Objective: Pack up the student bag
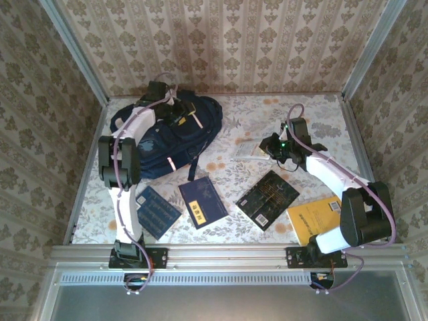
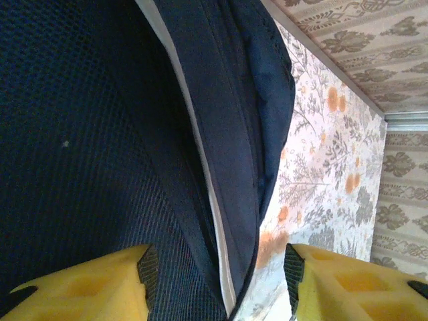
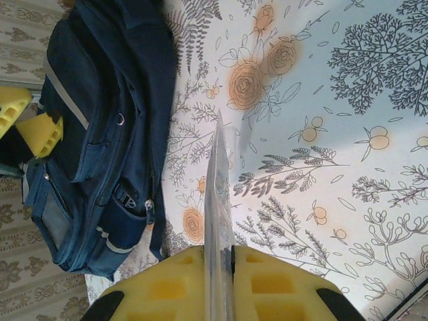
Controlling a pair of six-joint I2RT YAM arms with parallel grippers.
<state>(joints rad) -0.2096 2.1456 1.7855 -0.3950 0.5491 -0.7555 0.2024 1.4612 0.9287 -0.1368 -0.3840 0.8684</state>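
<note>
The student bag point(image 1: 167, 137) lies at ten o'clock on the bench point(image 1: 234, 114). The left gripper point(image 1: 175, 107), half open, straddles its top rim without pinching. The right gripper point(image 3: 219, 257) clamps a thin pale booklet point(image 3: 217, 200) at the bag's three o'clock. Likely loading: next, the mouth needs spreading and the booklet carrying in.

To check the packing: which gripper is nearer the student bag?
Left. The left gripper straddles an edge of the student bag; the right gripper, shut on a thin sheet, is apart, to its right.
</note>
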